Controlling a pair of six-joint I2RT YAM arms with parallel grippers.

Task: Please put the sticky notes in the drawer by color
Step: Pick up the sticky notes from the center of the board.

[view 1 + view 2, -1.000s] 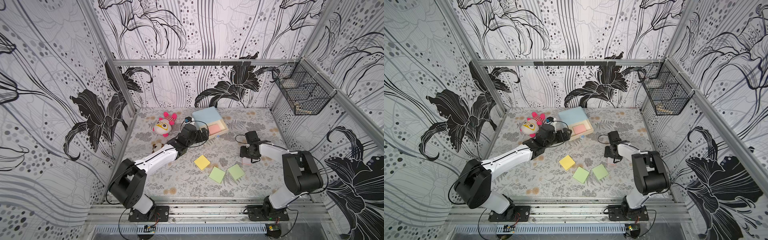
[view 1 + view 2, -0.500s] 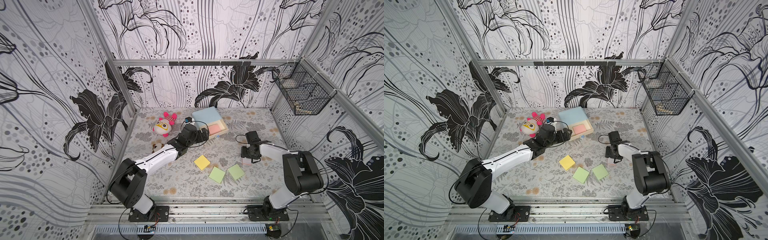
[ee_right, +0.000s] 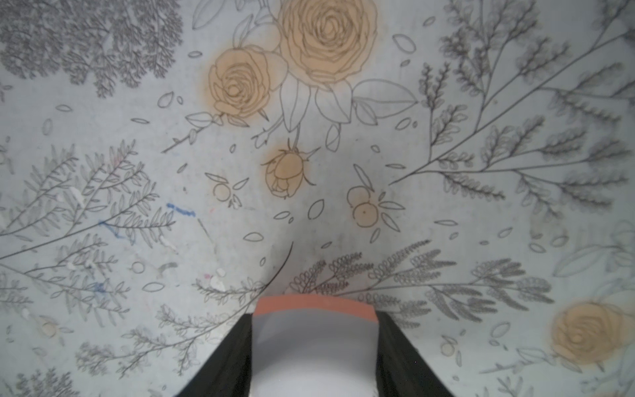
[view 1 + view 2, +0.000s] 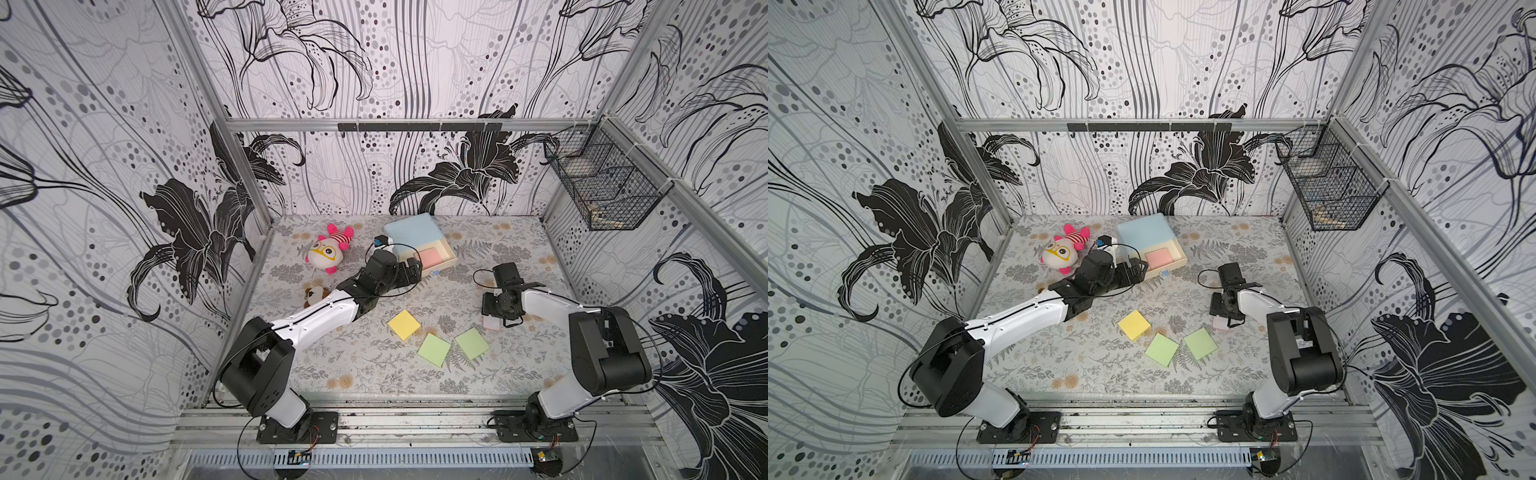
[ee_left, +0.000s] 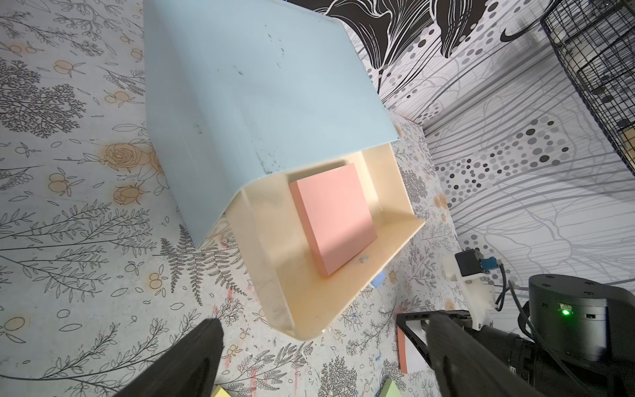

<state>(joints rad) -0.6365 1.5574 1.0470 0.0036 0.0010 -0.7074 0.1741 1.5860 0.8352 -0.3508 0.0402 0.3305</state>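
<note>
Already flat inside the pulled-out cream drawer (image 5: pixel 347 302) of the pale-blue chest (image 4: pixel 409 230), far centre on the floral mat (image 4: pixel 374 365): one pink pad (image 5: pixel 335 220). Nearer and to the right, low at the mat, pinched on two opposite edges by the right gripper (image 3: pixel 314 319): a second pink pad (image 3: pixel 314 306), pale face toward the wrist camera. Loose on the mat just left of that: yellow pad (image 4: pixel 403 325), green pad (image 4: pixel 433 350) and another green pad (image 4: pixel 471 343), close together. Just beside the drawer's near-left corner, spread wide and holding nothing: left gripper (image 5: pixel 321 319). Farther left, two plush toys (image 4: pixel 328 253); high on the right wall, a black wire basket (image 4: pixel 602 183).
</note>
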